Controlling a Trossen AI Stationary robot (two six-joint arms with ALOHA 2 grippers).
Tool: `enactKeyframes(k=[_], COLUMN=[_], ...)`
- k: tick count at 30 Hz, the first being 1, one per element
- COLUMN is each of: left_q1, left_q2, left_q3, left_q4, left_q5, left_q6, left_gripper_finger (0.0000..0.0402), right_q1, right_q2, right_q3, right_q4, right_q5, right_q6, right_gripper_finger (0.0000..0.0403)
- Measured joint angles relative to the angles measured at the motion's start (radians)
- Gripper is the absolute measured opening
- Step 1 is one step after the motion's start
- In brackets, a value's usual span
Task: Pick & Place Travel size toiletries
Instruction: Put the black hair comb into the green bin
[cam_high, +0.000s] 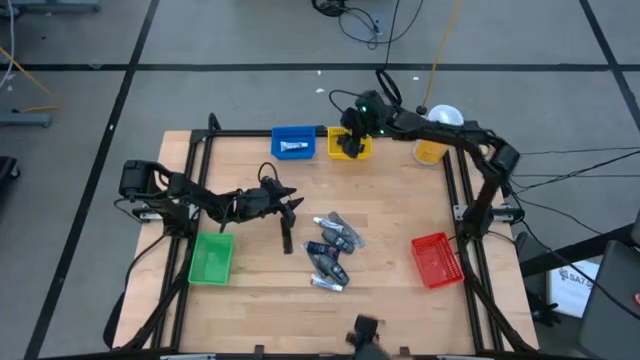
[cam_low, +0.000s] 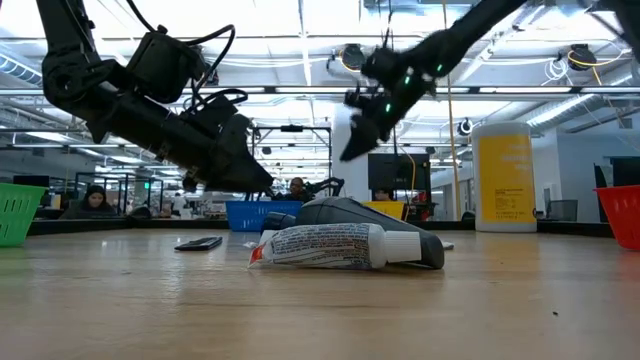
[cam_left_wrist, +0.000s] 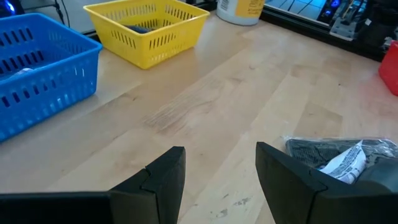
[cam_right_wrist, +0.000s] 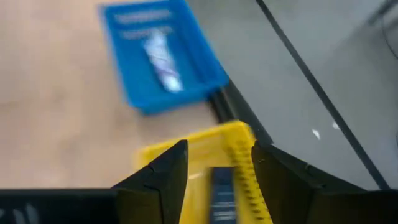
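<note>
Several travel size toiletries (cam_high: 330, 250), dark, silver and white tubes and sachets, lie in a pile on the table's middle; a printed white tube (cam_low: 330, 245) lies nearest the front. A lone dark piece (cam_high: 286, 238) lies left of the pile. My left gripper (cam_high: 290, 208) hovers open just left of the pile (cam_left_wrist: 342, 158), nothing between its fingers. My right gripper (cam_high: 350, 140) is open above the yellow bin (cam_right_wrist: 239, 146), in which a dark item (cam_right_wrist: 221, 193) lies. The blue bin (cam_high: 293, 143) holds a silver-white tube (cam_right_wrist: 160, 53).
A green bin (cam_high: 212, 256) stands near the left edge and a red bin (cam_high: 436, 260) near the right edge. A large yellow canister with a white lid (cam_high: 435, 140) stands at the far right. Bare wood lies between the pile and the far bins.
</note>
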Motion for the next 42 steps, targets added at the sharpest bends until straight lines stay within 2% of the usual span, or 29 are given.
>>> enactKeyframes(k=[5,9,13,15,18,22,24,27,33,42], left_q1=[-0.007,-0.014,-0.013,0.001,0.039,0.066,0.074,0.084,0.1,0.089], left_q2=[0.0,0.0,0.0,0.0,0.001,0.001,0.001,0.001,0.0,0.0], left_q3=[0.0,0.0,0.008,0.027,0.095,0.241,0.304,0.365,0.386,0.386], left_q4=[0.001,0.001,-0.003,-0.034,-0.168,-0.45,-0.548,-0.607,-0.688,-1.045], left_q5=[0.002,0.003,0.018,0.096,0.251,0.36,0.364,0.4,0.565,0.56], left_q6=[0.005,0.026,0.073,0.122,0.16,0.262,0.324,0.404,0.487,0.395], left_gripper_finger=[0.0191,0.0191,0.0191,0.0191,0.0195,0.022,0.024,0.0271,0.0293,0.0294], right_q1=[0.137,0.264,0.385,0.436,0.497,0.531,0.529,0.516,0.505,0.512], right_q2=[-0.154,-0.245,-0.266,-0.259,-0.24,-0.232,-0.233,-0.233,-0.233,-0.233], right_q3=[-0.223,-0.493,-0.738,-0.831,-0.924,-0.995,-1.015,-1.026,-1.026,-1.026], right_q4=[0.175,0.487,0.859,1.023,1.177,1.255,1.266,1.273,1.259,1.249], right_q5=[-0.043,-0.043,-0.039,0.012,0.169,0.311,0.334,0.329,0.328,0.324], right_q6=[0.046,0.138,0.217,0.264,0.33,0.34,0.334,0.332,0.323,0.341], right_gripper_finger=[0.0158,0.0155,0.0155,0.0155,0.0155,0.0155,0.0155,0.0155,0.0155,0.0155])
